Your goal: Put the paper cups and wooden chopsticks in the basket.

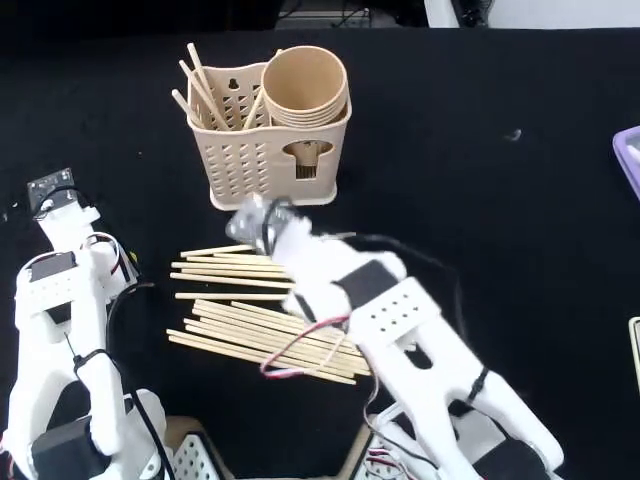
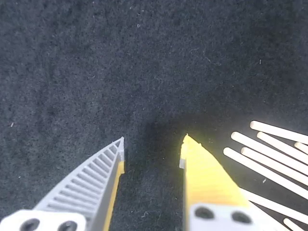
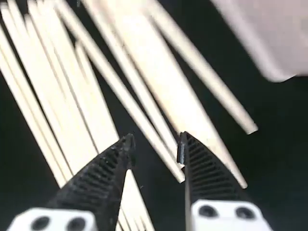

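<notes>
The basket (image 1: 262,165) stands at the far side of the black bench (image 1: 480,220). A stack of cups (image 1: 305,85) sits in one compartment, and a few stowed chopsticks (image 1: 200,90) lean tilted in the other. The loose chopsticks (image 1: 235,320) lie in a rough spread on the bench in front of the basket, between the two arms. The right arm (image 1: 400,330) reaches across this spread and hides part of it, its wrist just in front of the basket. The right fingers (image 3: 207,178) are spread apart over the chopsticks with nothing gripped, and a couple of sticks run under the gap between the tips. Whether the tips touch the sticks cannot be told. The left fingers (image 2: 204,178) are also spread and hold nothing. They are over bare cloth, with the ends of the chopsticks just beside them. A purple thing (image 1: 628,160) sits at the bench's edge, well apart from the basket.
</notes>
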{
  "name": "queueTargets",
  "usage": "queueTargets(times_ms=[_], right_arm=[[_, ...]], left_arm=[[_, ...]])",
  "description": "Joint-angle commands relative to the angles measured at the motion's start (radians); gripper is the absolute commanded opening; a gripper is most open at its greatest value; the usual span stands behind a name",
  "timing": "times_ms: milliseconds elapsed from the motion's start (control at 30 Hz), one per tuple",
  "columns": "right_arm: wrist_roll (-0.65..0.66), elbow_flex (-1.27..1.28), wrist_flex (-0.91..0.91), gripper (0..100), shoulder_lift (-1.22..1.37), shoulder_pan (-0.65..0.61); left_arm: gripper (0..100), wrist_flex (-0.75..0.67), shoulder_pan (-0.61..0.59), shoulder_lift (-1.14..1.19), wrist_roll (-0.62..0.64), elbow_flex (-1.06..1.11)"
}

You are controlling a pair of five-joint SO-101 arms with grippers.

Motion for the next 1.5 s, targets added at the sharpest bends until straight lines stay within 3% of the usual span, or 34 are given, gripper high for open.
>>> queueTargets(times_ms=[0,167,333,833,900,1033,1300,1467], right_arm=[[0.051,0.099,-0.061,15.3,-0.036,-0.012],[0.091,0.154,-0.052,15.5,-0.036,-0.014],[0.124,0.160,0.015,23.7,-0.036,-0.055],[0.196,0.259,-0.074,19.7,-0.036,-0.054],[0.201,0.259,-0.074,17.2,-0.036,-0.055],[0.196,0.260,-0.074,0.5,-0.036,-0.054],[0.196,0.193,-0.064,1.1,-0.045,-0.003],[0.201,-0.007,0.123,1.1,-0.045,0.066]], left_arm=[[19,-0.025,0.010,-0.003,-0.002,-0.002],[19,-0.038,0.010,-0.002,-0.002,0.007],[19,-0.038,0.010,-0.002,-0.002,0.007],[19,-0.038,0.010,-0.002,-0.002,0.008],[19,-0.038,0.010,-0.002,-0.002,0.008],[19,-0.038,0.010,-0.002,-0.002,0.008],[19,-0.038,0.010,-0.002,-0.002,0.008],[19,-0.038,0.010,-0.002,-0.002,0.008]])
